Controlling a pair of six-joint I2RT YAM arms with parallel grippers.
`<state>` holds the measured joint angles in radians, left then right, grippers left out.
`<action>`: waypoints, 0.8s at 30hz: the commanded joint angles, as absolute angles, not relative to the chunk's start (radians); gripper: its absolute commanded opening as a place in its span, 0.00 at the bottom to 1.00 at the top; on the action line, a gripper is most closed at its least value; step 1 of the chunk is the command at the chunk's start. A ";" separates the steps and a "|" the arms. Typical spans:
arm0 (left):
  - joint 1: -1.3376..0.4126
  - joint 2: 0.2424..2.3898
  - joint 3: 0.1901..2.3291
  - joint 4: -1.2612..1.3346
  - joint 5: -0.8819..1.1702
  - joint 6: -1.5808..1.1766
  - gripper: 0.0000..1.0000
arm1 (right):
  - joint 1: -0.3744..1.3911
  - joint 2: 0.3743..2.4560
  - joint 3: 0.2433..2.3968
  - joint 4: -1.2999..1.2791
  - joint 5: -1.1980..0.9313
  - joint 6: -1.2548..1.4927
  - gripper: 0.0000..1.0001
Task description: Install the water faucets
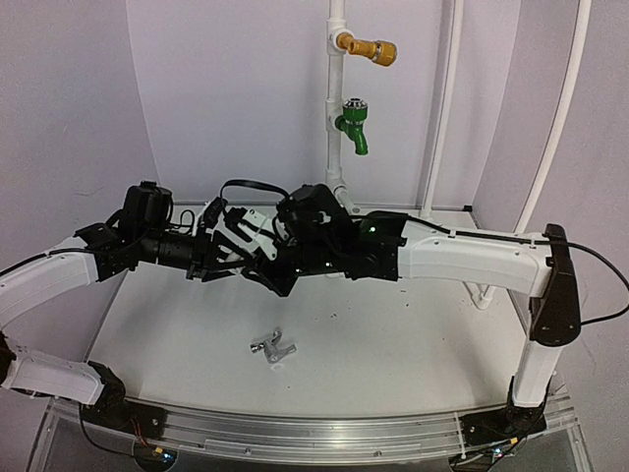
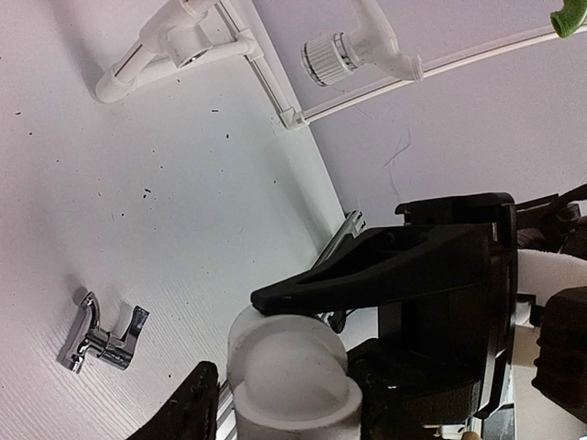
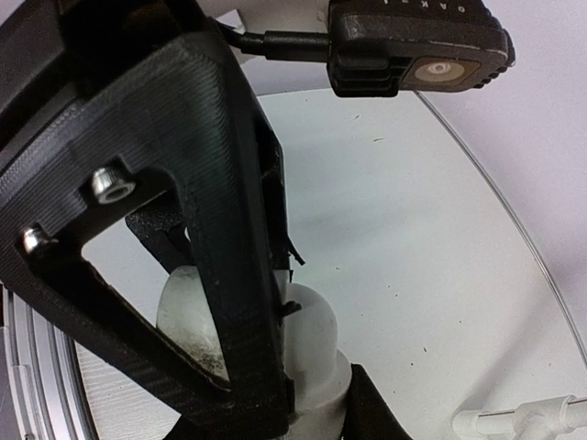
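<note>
The white plastic fitting (image 2: 289, 362), a short elbow with a flange, sits between the two grippers above the middle of the table. My right gripper (image 3: 293, 403) is shut on it (image 3: 316, 353); one right finger (image 2: 367, 270) presses on its top. My left gripper (image 2: 284, 394) stands around the fitting, with a thin gap at its left finger (image 2: 188, 408), so it reads as open. In the top view both grippers (image 1: 257, 258) meet and hide the fitting. The silver metal tap (image 1: 272, 347) lies loose on the table, also in the left wrist view (image 2: 101, 336).
A white pipe frame stands at the back with a yellow-brass tap (image 1: 373, 49) and a green tap (image 1: 355, 126). A white threaded socket (image 2: 323, 58) sticks out from the pipework. An aluminium rail (image 1: 314, 433) runs along the near edge.
</note>
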<state>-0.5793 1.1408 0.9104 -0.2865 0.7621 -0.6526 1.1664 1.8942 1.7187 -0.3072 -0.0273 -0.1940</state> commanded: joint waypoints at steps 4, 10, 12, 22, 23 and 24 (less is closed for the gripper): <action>-0.580 1.132 0.942 -0.296 0.754 -0.633 0.26 | 1.168 1.858 1.732 -0.234 -0.012 -0.190 0.23; -0.580 1.131 0.963 -0.335 0.700 -0.608 0.09 | 1.168 1.799 1.673 -0.266 -0.021 -0.249 0.55; -0.580 1.137 0.979 -0.354 0.670 -0.595 0.06 | 1.169 1.765 1.653 -0.309 -0.061 -0.286 0.68; -0.581 1.295 1.168 -0.633 0.337 -0.427 0.04 | 1.167 1.522 1.431 -0.501 -0.208 -0.473 0.98; -0.581 1.327 1.193 -0.667 0.271 -0.417 0.04 | 1.165 1.500 1.403 -0.504 -0.204 -0.490 0.98; -0.582 1.358 1.205 -0.684 0.233 -0.412 0.04 | 1.161 1.488 1.378 -0.505 -0.202 -0.504 0.98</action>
